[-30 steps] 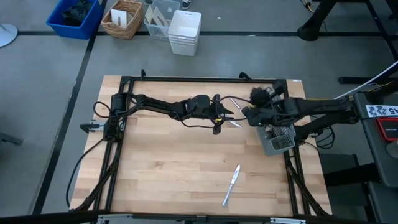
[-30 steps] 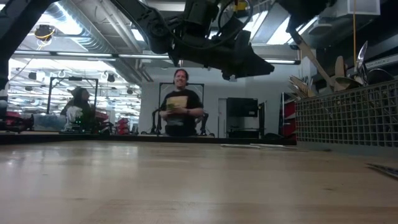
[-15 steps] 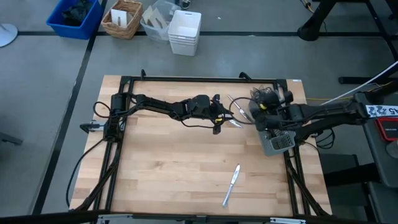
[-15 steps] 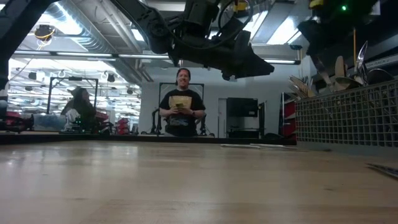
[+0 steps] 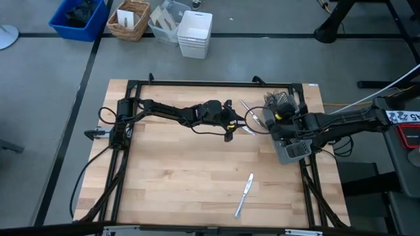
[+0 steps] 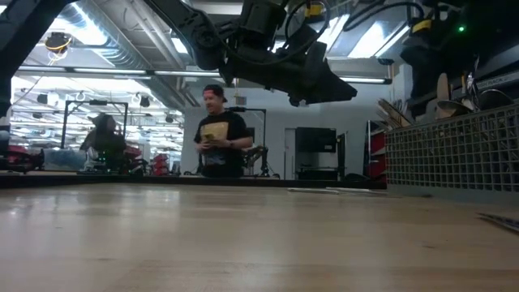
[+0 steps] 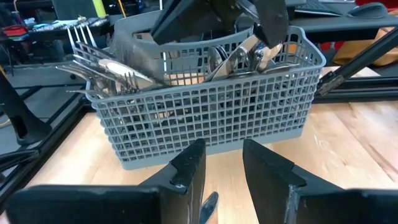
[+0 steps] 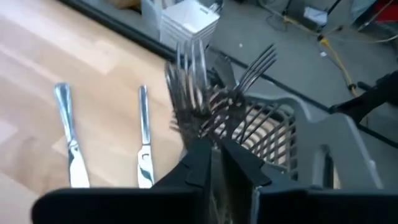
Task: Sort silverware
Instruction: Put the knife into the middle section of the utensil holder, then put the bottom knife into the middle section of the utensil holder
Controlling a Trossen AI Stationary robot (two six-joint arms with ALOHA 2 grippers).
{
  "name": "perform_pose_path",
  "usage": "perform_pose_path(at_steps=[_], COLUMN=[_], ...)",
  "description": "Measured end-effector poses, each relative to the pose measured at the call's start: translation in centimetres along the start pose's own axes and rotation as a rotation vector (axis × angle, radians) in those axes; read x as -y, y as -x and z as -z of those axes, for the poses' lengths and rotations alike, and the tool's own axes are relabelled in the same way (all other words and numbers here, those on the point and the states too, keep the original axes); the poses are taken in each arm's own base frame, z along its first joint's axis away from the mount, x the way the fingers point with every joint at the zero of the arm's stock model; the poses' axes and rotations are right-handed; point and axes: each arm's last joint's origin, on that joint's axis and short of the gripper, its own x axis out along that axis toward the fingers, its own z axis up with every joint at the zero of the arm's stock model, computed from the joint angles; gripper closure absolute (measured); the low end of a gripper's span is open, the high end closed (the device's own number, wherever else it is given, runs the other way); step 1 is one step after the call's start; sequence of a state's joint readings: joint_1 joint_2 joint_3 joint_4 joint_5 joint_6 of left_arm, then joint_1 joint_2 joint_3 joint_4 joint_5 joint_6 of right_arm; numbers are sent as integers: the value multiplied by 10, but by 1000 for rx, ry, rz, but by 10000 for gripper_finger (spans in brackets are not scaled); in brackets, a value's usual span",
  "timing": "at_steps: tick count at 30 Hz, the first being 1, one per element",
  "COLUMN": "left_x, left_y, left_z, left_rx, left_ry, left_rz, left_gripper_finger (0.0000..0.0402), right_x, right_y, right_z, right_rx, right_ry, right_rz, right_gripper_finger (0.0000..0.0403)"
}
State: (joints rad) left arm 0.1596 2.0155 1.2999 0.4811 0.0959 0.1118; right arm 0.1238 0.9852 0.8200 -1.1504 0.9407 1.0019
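The grey mesh caddy (image 5: pixel 293 148) stands at the table's right edge, with forks (image 8: pixel 186 81) and spoons (image 7: pixel 239 56) standing up in it. My right gripper (image 5: pixel 273 113) hangs just over the caddy's far end, close behind the forks' tines (image 8: pixel 217 155). My left gripper (image 5: pixel 234 122) hovers open above mid-table, facing the caddy (image 7: pixel 211 106), nothing between its fingers (image 7: pixel 224 165). Two knives (image 8: pixel 68 146) (image 8: pixel 143 140) lie flat on the wood between the grippers. A third knife (image 5: pixel 244 195) lies near the front edge.
A black frame rail (image 5: pixel 210 84) runs around the table. Beyond the far edge, on the floor, stand a white bin (image 5: pixel 195 33), a wicker basket (image 5: pixel 129 19) and a blue bin (image 5: pixel 79 16). Bare wood spreads at near left (image 5: pixel 170 183). A person (image 6: pixel 219 142) walks in the room behind.
My right gripper has come down and drawn back toward the table's right edge, rolling as it went, and now hangs over the caddy's far end. The person in the room behind has stepped to the left.
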Motion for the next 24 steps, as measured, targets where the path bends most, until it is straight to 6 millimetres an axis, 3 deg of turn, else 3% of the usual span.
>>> perform_pose_path(at_steps=[12, 24], left_x=[2, 27], left_y=[0, -1], left_z=[0, -3], left_rx=[0, -2], left_ry=[24, 38], left_rz=[5, 59], left_gripper_finger=[302, 302], right_x=[-1, 4], right_y=[2, 40], right_z=[0, -53], right_rx=[-76, -90], right_ry=[28, 103], right_rz=[-52, -300], right_gripper_finger=[359, 358])
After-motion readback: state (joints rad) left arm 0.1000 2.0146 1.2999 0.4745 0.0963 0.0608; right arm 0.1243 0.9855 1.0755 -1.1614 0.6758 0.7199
